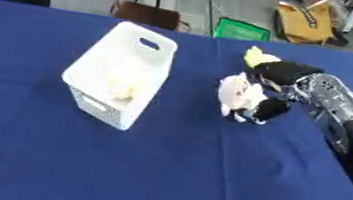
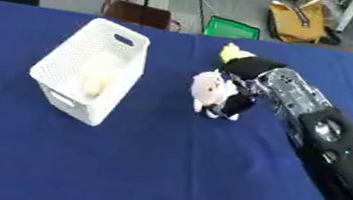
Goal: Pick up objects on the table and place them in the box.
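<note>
While the blue cloth-covered tabletop (image 1: 160,170) still carries loose items, the step in hand appears to be the pickup. The white perforated plastic box (image 1: 123,71) stands left of centre, with a pale yellowish thing lying inside. The robot's black and silver right hand (image 1: 275,90) curls round a small white and black soft toy (image 1: 241,96) resting on the cloth; a yellow object (image 1: 256,57) sits just behind. Next, lifting and carrying leftward over the box seems needed.
</note>
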Motion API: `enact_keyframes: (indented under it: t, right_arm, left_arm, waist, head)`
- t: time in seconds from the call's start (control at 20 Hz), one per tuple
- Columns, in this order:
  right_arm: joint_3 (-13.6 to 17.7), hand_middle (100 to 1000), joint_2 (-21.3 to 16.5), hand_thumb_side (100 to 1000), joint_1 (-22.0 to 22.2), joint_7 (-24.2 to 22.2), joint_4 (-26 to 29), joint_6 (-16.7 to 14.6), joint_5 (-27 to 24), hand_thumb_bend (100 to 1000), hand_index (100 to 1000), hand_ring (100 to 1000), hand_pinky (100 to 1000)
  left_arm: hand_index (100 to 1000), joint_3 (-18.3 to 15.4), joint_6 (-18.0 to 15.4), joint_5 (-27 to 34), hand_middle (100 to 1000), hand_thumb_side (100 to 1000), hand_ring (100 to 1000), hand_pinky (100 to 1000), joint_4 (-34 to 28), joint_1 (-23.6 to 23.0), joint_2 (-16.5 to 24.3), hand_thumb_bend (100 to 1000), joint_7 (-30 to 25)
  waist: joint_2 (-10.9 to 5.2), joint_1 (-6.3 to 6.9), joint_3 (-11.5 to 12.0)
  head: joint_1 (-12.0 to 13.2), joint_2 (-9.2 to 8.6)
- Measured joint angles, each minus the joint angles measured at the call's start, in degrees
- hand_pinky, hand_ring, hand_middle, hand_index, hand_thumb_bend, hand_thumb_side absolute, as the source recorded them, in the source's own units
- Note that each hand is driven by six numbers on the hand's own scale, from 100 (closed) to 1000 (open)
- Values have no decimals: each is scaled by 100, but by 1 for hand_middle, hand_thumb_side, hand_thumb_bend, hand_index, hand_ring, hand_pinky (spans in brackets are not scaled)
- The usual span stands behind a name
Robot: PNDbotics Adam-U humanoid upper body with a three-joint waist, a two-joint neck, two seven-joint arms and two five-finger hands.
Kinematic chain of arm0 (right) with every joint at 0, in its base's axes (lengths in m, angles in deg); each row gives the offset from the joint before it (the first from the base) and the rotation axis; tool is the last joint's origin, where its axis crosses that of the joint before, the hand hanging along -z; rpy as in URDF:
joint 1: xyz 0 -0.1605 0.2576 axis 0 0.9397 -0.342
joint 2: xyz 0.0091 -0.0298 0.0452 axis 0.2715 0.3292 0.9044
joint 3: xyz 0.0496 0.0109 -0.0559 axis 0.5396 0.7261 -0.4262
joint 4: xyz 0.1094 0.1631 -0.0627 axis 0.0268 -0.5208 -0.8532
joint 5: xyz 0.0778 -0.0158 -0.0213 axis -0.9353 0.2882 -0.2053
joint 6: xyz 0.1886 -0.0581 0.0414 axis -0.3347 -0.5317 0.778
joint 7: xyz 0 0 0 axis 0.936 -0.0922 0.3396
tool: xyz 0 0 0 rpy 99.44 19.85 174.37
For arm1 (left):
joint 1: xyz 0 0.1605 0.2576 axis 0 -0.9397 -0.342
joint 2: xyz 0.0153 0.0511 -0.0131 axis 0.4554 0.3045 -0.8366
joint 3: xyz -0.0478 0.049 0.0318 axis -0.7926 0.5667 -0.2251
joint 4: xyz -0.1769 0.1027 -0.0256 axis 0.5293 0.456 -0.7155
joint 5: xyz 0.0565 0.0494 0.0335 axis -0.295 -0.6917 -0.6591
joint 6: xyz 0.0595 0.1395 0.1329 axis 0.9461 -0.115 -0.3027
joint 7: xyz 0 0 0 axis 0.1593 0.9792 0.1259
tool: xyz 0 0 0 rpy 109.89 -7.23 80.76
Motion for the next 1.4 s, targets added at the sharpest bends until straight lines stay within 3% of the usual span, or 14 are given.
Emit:
enact_keyframes:
  t: [1.05, 1.2, 1.4]
  right_arm:
    - [214, 951, 449, 745, -254, 303, -941, 12, 471, 456, 1000, 1000, 956]
    - [243, 897, 477, 726, -282, 327, -1007, -5, 504, 431, 995, 1000, 951]
    - [242, 808, 489, 734, -284, 373, -1011, -51, 512, 371, 922, 981, 942]
  left_arm:
    - [694, 2, 6, 3, 708, 537, 694, 732, 0, 0, -6, 100, -58]
    - [693, 2, 11, 3, 709, 537, 695, 733, 0, 0, -6, 100, -63]
    - [694, 2, 17, 3, 709, 538, 695, 733, 0, 0, -6, 100, -70]
  waist:
    - [34, 18, 54]
    - [34, 18, 55]
    - [34, 15, 41]
  head:
    - [-36, -38]
    - [-36, -47]
    - [-33, -47]
